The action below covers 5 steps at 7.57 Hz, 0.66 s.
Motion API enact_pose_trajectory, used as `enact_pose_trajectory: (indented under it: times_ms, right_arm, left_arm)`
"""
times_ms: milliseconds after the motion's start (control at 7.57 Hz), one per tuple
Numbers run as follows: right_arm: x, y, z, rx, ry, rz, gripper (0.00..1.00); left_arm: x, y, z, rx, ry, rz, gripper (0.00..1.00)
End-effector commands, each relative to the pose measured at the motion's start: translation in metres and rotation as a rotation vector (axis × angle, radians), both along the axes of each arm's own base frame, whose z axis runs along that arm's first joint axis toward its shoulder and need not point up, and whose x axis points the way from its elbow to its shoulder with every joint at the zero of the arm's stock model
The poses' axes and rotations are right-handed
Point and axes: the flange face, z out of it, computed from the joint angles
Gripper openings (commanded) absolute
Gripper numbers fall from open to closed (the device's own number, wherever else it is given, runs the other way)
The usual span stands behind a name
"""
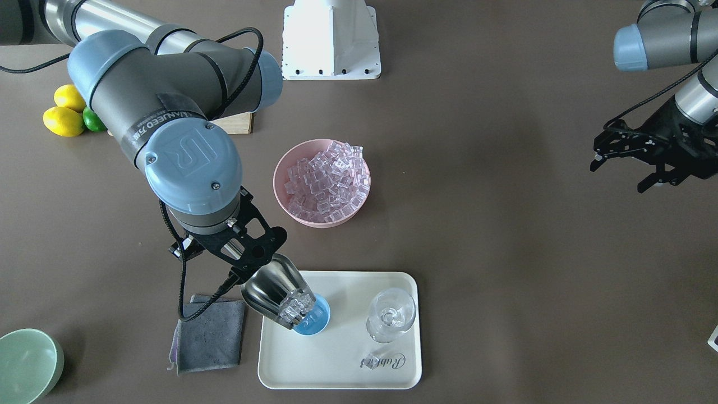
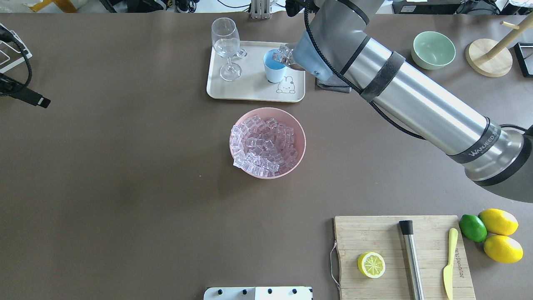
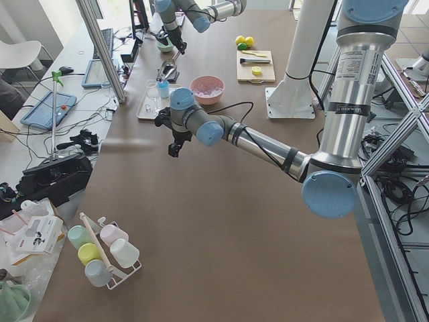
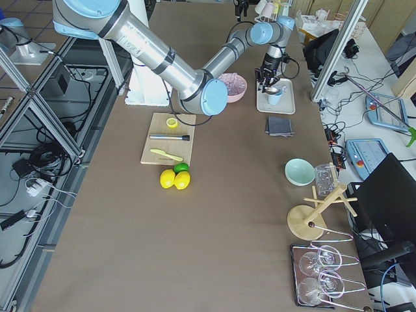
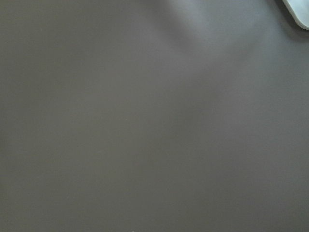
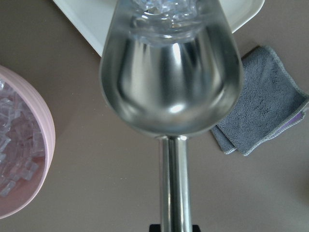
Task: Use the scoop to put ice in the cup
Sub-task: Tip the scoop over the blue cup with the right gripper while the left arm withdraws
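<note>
On brown table — tray bears cup, glass | pink bowl near

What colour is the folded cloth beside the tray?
Grey cloth with a purple trim; the right wrist view shows it best.

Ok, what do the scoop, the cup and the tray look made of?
The scoop: polished metal, probably steel, with mirror-like reflections. The cup: opaque light blue, matte; plastic or ceramic, hard to tell. The tray: smooth cream surface with rounded rim, likely plastic.
</note>
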Motion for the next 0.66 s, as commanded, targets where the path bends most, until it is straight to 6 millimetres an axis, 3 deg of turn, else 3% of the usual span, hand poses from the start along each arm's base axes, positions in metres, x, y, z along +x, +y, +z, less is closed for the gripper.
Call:
enact_pose_trajectory:
  times_ms: [0, 396, 528]
  right_arm:
    - [0.001, 0.000, -0.003, -0.005, 0.012, -0.009, 0.00]
    - [0.008, 0.009, -0.012, 0.007, 0.012, -0.028, 0.00]
    - [0.030, 0.019, -0.011, 0.043, 0.008, -0.040, 0.00]
  left_arm:
    - [-0.073, 0.007, 0.056, -0.113, -0.007, -0.104, 0.99]
    - [-0.210, 0.043, 0.150, -0.313, 0.024, -0.343, 0.99]
    - [-0.234, 0.047, 0.163, -0.334, 0.020, -0.396, 0.99]
